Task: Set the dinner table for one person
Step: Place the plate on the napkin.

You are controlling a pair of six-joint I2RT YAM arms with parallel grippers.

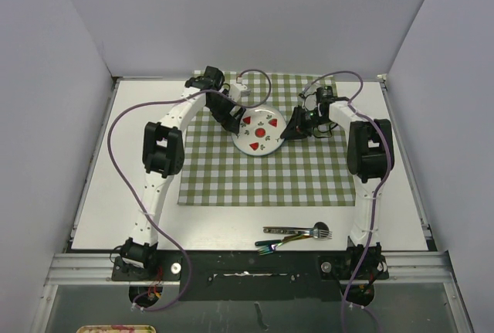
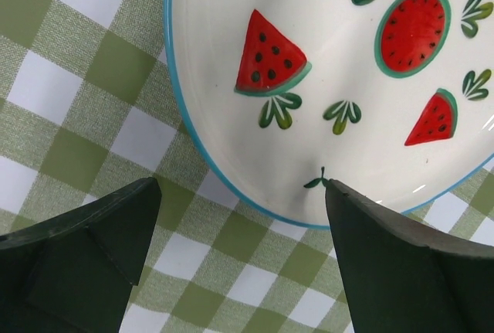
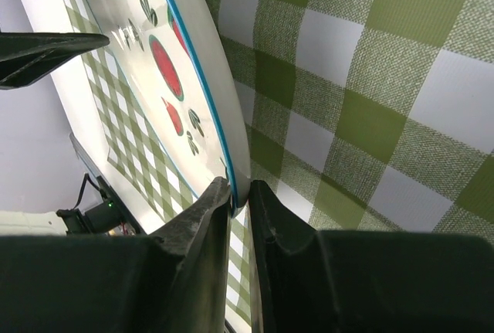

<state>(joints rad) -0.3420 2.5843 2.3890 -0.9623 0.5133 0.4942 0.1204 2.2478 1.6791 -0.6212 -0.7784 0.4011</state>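
A white plate [image 1: 260, 132] with a blue rim and watermelon pictures lies on the green-and-white checked cloth [image 1: 255, 182], towards the back of the dinner table [image 1: 116, 194]. My right gripper [image 1: 292, 130] is shut on the plate's right rim; in the right wrist view the gripper [image 3: 239, 186] pinches the rim of the plate [image 3: 166, 62] from both sides. My left gripper [image 1: 231, 120] stands open at the plate's left edge. In the left wrist view the gripper [image 2: 241, 186] holds nothing, and its right finger overlaps the edge of the plate [image 2: 347, 78].
A fork and other cutlery [image 1: 297, 232] lie on the bare tabletop in front of the cloth, near the right arm's base. White walls enclose the table on three sides. Purple cables loop over both arms.
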